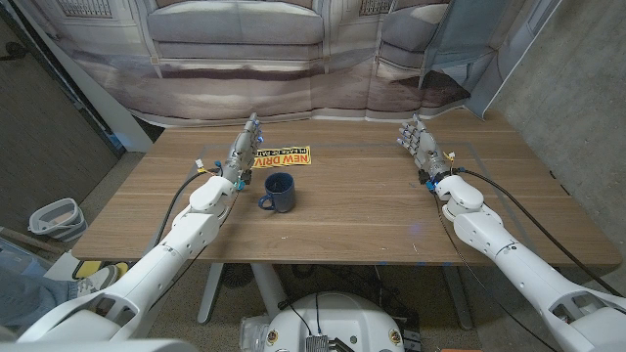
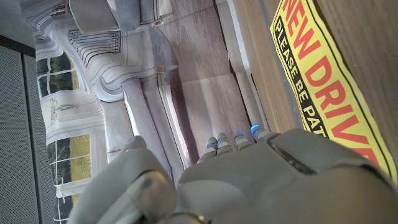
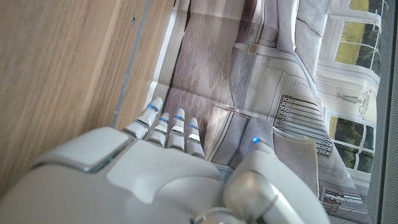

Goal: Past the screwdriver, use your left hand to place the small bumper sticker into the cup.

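The sticker (image 1: 285, 156) lies flat on the bench (image 1: 372, 210) behind the cup (image 1: 279, 193); thin, light and bendy, best pinched at its near edge; the left hand (image 1: 244, 149) beside it is open and empty, fingers straight.

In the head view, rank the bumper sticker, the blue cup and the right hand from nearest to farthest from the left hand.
1. Bumper sticker, right beside the left hand, toward the table's far edge.
2. Blue cup, nearer the robot.
3. Right hand, across the table.

Left hand (image 1: 246, 147) stands just beside the bumper sticker (image 1: 284, 156) — blue cup (image 1: 279, 192) sits near, in front. Bare table (image 1: 372, 205) stretches between cup and right hand (image 1: 421, 147) — open passage.
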Action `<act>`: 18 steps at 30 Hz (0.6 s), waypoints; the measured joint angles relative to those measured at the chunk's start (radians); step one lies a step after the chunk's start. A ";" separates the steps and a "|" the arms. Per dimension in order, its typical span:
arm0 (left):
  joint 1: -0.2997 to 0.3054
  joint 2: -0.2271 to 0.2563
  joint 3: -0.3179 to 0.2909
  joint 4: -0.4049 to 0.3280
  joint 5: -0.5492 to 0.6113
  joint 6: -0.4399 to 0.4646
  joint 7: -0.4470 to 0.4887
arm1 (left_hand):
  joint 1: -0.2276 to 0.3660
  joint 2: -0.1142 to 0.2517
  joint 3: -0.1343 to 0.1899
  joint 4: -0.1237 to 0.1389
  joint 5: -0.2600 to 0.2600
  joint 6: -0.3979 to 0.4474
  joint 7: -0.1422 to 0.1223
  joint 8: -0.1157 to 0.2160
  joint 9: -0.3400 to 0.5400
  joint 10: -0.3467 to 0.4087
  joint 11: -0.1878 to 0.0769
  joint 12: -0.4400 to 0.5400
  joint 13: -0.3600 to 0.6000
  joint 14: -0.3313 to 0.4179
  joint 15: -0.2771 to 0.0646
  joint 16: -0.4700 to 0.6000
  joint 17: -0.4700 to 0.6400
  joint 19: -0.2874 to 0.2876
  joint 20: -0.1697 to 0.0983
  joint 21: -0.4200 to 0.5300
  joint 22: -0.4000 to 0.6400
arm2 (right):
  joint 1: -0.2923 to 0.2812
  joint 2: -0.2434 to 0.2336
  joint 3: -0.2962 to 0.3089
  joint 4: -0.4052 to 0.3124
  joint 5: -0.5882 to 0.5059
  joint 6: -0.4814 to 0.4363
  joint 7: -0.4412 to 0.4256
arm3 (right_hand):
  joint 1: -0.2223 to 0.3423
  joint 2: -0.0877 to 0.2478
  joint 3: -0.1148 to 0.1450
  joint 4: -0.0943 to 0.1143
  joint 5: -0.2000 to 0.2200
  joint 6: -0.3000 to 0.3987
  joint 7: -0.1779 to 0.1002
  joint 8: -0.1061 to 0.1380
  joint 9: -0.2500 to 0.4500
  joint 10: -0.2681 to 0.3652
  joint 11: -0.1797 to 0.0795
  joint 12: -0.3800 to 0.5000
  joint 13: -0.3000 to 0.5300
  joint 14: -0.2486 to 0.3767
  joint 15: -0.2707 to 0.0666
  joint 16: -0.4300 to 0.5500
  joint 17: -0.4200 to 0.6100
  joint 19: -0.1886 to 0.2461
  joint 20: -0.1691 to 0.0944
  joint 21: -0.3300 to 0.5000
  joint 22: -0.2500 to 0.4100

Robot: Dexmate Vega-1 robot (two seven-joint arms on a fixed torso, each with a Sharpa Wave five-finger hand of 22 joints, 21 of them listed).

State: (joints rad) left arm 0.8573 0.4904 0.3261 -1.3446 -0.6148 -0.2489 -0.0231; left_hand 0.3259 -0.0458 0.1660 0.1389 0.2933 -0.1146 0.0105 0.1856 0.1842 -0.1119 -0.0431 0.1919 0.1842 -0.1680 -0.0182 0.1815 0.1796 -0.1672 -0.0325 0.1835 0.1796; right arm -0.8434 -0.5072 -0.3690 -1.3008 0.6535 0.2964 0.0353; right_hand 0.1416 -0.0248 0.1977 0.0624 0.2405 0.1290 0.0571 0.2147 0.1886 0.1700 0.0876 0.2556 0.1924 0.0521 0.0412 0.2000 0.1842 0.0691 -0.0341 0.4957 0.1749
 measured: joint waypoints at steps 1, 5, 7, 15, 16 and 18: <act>0.004 -0.006 -0.011 -0.008 0.000 0.000 0.000 | 0.003 0.003 0.000 0.000 0.000 0.000 0.000 0.000 0.000 0.003 -0.002 0.001 0.000 0.000 0.000 0.000 0.000 0.000 0.000 0.002 0.000 | 0.000 0.000 0.000 0.000 0.001 0.001 0.001 | 0.000 0.000 0.000 0.000 0.000 0.000 0.000 0.000 0.000 0.000 0.000 0.000 0.001 0.000 0.000 0.000 0.000 0.001 0.001 0.000 0.000; 0.017 -0.028 -0.042 -0.028 0.000 0.000 0.000 | 0.004 0.004 0.000 0.000 0.000 0.000 0.000 0.000 0.000 0.013 0.005 0.005 0.000 0.008 0.000 0.000 0.000 0.000 0.000 0.009 0.000 | 0.000 0.000 0.000 0.000 0.002 0.005 0.004 | 0.000 0.000 0.000 0.000 0.000 0.000 0.000 0.000 0.000 0.000 0.000 0.000 0.001 0.000 0.000 0.000 0.000 0.004 0.004 0.000 0.000; 0.025 -0.048 -0.068 -0.040 0.000 0.000 0.000 | 0.004 0.004 0.004 -0.004 0.000 0.004 0.004 0.007 0.000 0.013 0.005 0.005 0.000 0.008 0.000 0.000 0.000 0.000 0.000 0.010 0.000 | 0.000 0.000 0.000 0.000 0.003 0.006 0.006 | 0.000 0.000 0.000 0.000 0.000 0.000 0.000 0.000 0.000 0.000 0.000 0.000 0.001 0.000 0.000 0.000 0.000 0.004 0.004 0.000 0.000; 0.044 -0.088 -0.127 -0.060 0.120 0.088 -0.056 | 0.007 0.007 0.004 -0.004 0.009 0.004 0.004 0.007 0.000 0.018 0.000 0.005 0.000 0.008 0.000 0.000 0.000 0.000 0.000 0.010 0.000 | -0.005 -0.002 -0.001 -0.010 0.002 0.006 0.007 | 0.000 0.000 0.000 0.000 0.000 0.005 -0.005 0.000 0.000 0.000 0.000 0.000 -0.002 0.000 0.000 0.000 0.000 0.004 0.004 0.000 0.000; 0.046 -0.094 -0.136 -0.064 0.126 0.092 -0.060 | 0.009 0.009 0.004 -0.004 0.009 0.004 0.004 0.007 0.000 0.018 0.000 0.005 0.000 0.008 0.000 0.000 0.000 0.000 0.000 0.010 0.000 | -0.005 -0.002 -0.002 -0.010 0.000 0.006 0.007 | 0.000 0.000 0.000 0.000 0.000 0.005 -0.005 0.000 0.000 0.000 0.000 0.000 -0.002 0.000 0.000 0.000 0.000 0.004 0.004 0.000 0.000; 0.049 -0.104 -0.154 -0.072 0.144 0.102 -0.070 | 0.009 0.009 0.004 -0.004 0.009 0.004 0.004 0.007 0.000 0.018 0.000 0.005 0.000 0.009 -0.002 0.000 0.000 0.000 0.000 0.010 0.000 | -0.005 0.000 -0.005 -0.009 -0.003 0.009 0.007 | 0.000 0.000 0.000 0.000 0.000 0.005 -0.005 0.000 0.000 0.000 0.000 0.000 -0.002 0.000 0.000 0.000 0.000 0.003 0.004 0.000 0.000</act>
State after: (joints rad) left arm 0.9063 0.3860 0.1717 -1.4161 -0.4711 -0.1466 -0.0927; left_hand 0.3351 -0.0365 0.1699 0.1350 0.3019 -0.1106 0.0144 0.1925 0.1840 -0.0936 -0.0431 0.1966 0.1840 -0.1594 -0.0197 0.1819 0.1794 -0.1671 -0.0325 0.1931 0.1794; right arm -0.8487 -0.5070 -0.3740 -1.3100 0.6503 0.3054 0.0421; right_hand 0.1416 -0.0248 0.1977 0.0624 0.2400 0.1342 0.0517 0.2146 0.1886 0.1699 0.0875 0.2555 0.1905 0.0520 0.0411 0.2000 0.1840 0.0726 -0.0305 0.4957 0.1748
